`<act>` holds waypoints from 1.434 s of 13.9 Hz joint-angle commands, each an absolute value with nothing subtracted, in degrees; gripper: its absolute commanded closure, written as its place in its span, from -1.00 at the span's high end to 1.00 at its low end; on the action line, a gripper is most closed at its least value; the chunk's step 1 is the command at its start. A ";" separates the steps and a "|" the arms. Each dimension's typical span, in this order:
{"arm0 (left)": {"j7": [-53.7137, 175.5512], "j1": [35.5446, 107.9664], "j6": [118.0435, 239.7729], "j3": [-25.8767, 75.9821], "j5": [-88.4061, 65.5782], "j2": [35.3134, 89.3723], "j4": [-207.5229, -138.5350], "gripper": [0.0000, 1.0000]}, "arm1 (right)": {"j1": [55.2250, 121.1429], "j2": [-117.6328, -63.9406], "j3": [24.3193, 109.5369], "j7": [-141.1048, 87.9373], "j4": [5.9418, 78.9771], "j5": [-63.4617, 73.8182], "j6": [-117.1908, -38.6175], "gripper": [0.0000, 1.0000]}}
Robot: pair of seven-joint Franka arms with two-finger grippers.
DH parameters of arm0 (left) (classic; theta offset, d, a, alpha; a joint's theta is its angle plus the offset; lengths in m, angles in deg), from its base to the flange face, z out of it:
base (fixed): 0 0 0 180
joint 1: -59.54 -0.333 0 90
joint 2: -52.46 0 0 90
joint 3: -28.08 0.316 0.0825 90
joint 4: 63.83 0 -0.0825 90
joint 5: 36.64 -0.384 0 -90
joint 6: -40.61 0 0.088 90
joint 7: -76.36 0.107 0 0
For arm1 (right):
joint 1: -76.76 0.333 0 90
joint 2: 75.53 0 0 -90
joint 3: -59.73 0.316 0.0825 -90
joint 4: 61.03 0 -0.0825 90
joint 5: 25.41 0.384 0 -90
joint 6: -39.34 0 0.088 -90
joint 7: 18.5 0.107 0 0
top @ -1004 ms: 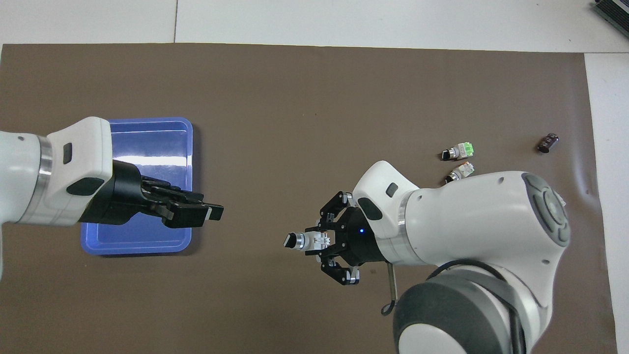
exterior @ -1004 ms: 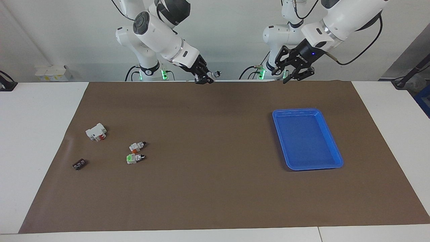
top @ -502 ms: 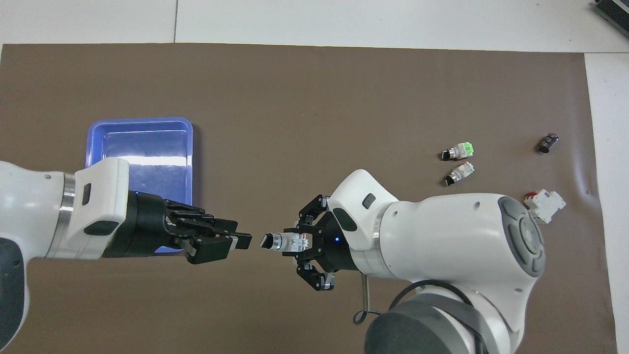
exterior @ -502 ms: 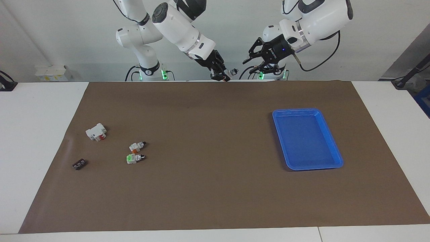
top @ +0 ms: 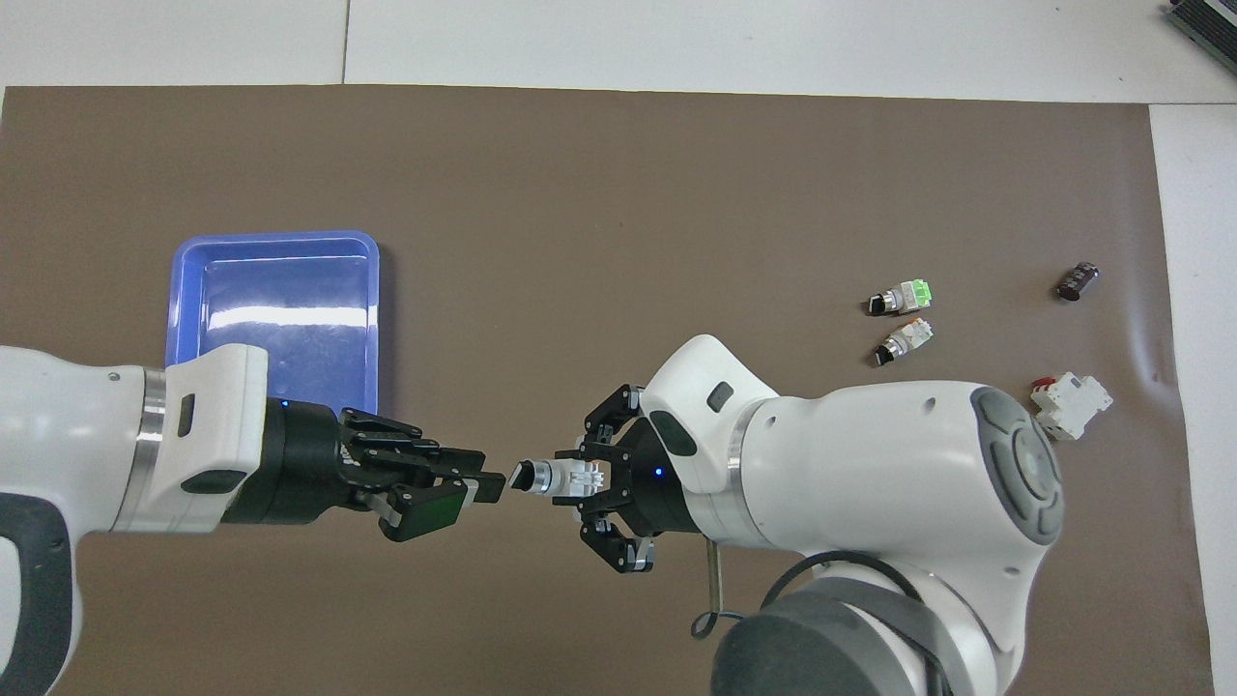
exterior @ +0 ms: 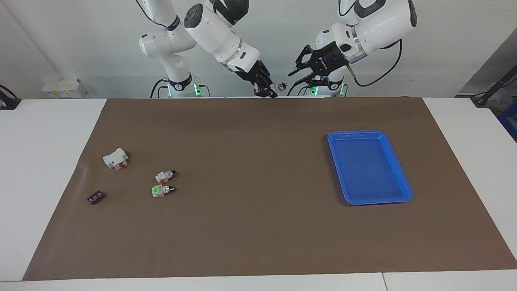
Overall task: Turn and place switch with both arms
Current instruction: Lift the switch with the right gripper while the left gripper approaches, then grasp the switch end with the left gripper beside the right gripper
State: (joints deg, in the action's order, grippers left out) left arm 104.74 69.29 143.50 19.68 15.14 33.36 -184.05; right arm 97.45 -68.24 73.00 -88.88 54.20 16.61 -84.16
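Two tools meet in the air above the brown mat [exterior: 258, 226], at the robots' end of the bench [exterior: 44, 161]. The right tool [top: 589, 480] is clamped on the switch [top: 556, 476], gripping its white body so that the black knob tip points out toward the left tool [top: 464, 493]. In the facing view the right tool [exterior: 267, 89] holds the switch [exterior: 278, 86] clear of the mat, well above it. The left tool [exterior: 297, 77] has its fingers spread apart, their tips just beside the knob tip; whether they touch it cannot be told.

Under and beside the left arm lies the blue tray [top: 193, 290], on the mat toward the left arm's end of the bench [exterior: 398, 165].

Away from the right tool, toward the right arm's end, four loose parts rest on the mat. The twin switch [exterior: 165, 176] lies just beside the green-faced switch [exterior: 161, 190], the twin being nearer to the robots. The white block with a red part [exterior: 115, 159] lies further toward that end, apart from both switches. The small dark component [exterior: 95, 197] lies farthest out, farther from the robots than the block.
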 commanded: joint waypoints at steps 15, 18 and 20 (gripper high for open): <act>106.33 72.02 153.37 18.41 16.80 29.96 -189.51 -0.42 | 97.68 -68.94 73.53 -87.93 53.49 17.74 -85.46 -1.00; 106.51 72.02 153.46 18.41 16.80 29.96 -189.51 -0.42 | 97.68 -68.94 73.53 -87.93 53.41 17.74 -85.46 -1.00; 106.86 72.11 154.08 18.32 16.71 30.05 -189.60 -0.42 | 98.20 -68.85 73.53 -87.76 53.41 17.83 -85.46 -1.00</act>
State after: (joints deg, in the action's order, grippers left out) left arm 105.43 71.25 151.37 18.41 15.52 31.48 -187.32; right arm 97.61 -68.54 73.12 -88.84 54.20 16.61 -84.86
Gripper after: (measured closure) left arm 0.705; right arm 0.665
